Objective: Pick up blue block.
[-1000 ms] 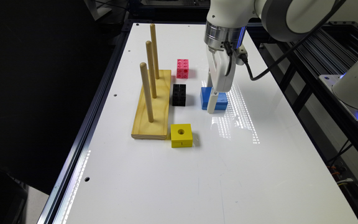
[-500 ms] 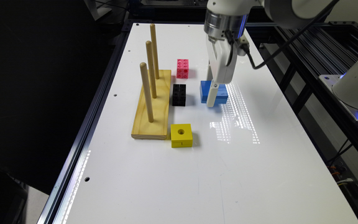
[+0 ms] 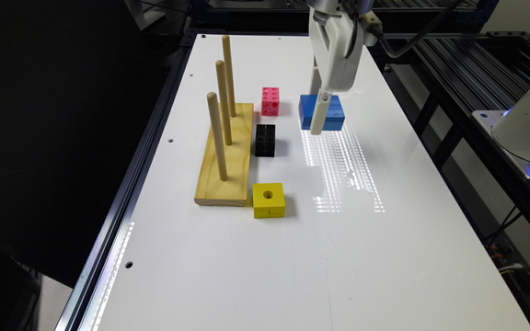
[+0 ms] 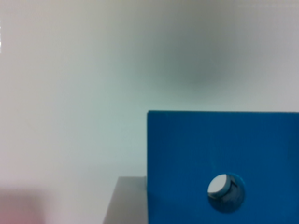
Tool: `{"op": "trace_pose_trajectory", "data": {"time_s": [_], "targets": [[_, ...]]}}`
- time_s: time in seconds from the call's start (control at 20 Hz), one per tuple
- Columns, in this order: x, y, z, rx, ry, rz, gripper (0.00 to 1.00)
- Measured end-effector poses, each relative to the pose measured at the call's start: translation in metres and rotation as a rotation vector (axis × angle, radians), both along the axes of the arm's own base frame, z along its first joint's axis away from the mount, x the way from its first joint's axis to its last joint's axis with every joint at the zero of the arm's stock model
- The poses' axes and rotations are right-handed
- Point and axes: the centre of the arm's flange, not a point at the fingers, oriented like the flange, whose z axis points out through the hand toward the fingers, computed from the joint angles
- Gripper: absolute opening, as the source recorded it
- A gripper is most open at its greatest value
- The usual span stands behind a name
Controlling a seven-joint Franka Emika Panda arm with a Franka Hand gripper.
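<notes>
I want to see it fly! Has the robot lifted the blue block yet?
Yes. Done: the gripper has risen with the blue block. In hand: the block. Left: nothing, because the block is off the white table.

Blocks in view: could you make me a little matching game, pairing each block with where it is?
Things:
1. blue block
2. yellow block
3. pink block
4. black block

Places:
A. at the near corner of the wooden peg base
B. between the pink and yellow blocks, beside the peg base
C. under the gripper
D. farthest back along the peg base, on the blue block's exterior-view left

Pairs: 1-C, 2-A, 3-D, 4-B
</notes>
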Motion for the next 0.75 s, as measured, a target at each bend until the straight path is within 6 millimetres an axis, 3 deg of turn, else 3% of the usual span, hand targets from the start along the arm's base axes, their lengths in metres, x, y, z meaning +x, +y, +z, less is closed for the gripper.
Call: {"op": "trace_pose_trajectory", "data": {"time_s": [0.25,0.45,0.75], "targets": [[-0.005,0.001,0.032,-0.004,-0.002,0.002,0.00],[-0.003,0.005,0.038,-0.004,-0.011,0.006,0.00],[-0.003,0.009,0.078,-0.008,-0.017,0.012,0.00]]}}
